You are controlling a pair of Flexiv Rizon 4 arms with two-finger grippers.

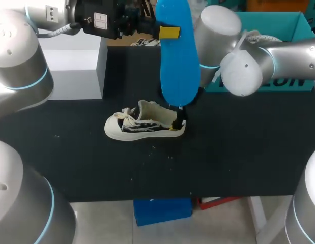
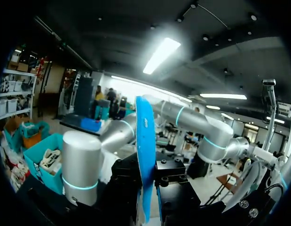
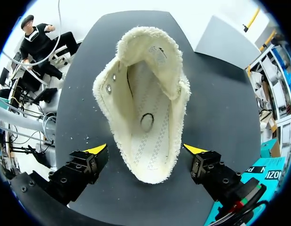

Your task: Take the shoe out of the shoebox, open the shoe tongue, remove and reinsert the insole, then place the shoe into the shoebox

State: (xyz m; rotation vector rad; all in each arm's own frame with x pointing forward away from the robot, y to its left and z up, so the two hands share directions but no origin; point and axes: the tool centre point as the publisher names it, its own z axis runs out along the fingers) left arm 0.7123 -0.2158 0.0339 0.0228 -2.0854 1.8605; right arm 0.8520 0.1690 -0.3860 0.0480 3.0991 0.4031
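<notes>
A white low sneaker [image 1: 144, 124] with dark side panels lies mid-table, toe to the left, its tongue folded forward. My left gripper [image 1: 169, 32] is shut on the blue insole [image 1: 178, 56] and holds it high above the table, upright. In the left wrist view the insole [image 2: 145, 155] stands edge-on between the black fingers [image 2: 176, 188]. My right gripper [image 1: 178, 119] hangs over the shoe's heel. Its wrist view looks straight down into the fleece-lined shoe [image 3: 145, 108], which has no insole inside. The right gripper [image 3: 146, 149] is open, with a yellow tip on each side of the heel.
The teal shoebox [image 1: 294, 30] stands at the back right, behind my right arm, and its corner [image 3: 272, 174] shows in the right wrist view. A pale grey box [image 1: 76, 66] sits at the back left. The black tabletop [image 1: 238, 152] surrounds the shoe.
</notes>
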